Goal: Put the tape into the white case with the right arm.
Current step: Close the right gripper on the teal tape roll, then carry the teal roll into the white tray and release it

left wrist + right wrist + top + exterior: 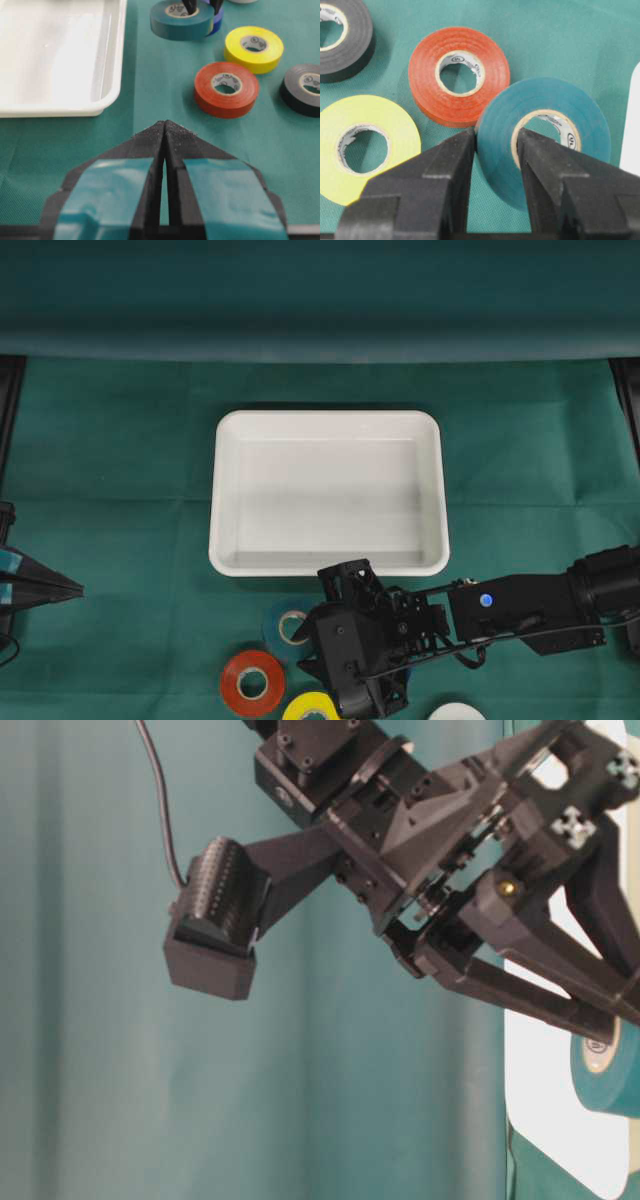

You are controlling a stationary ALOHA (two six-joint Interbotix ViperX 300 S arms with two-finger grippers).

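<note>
A teal tape roll is held above the green cloth just in front of the white case. My right gripper is shut on the roll's wall, with one finger inside the core and the other outside. From overhead, the roll shows at the left of the black gripper body. In the left wrist view the black fingertips come down onto the roll. The case holds nothing. My left gripper is shut and empty, at the table's left edge.
Red, yellow and white tape rolls lie along the front edge. A black roll lies in front of the red one, and a blue roll sits to the right of the teal one. A green backdrop closes the far side.
</note>
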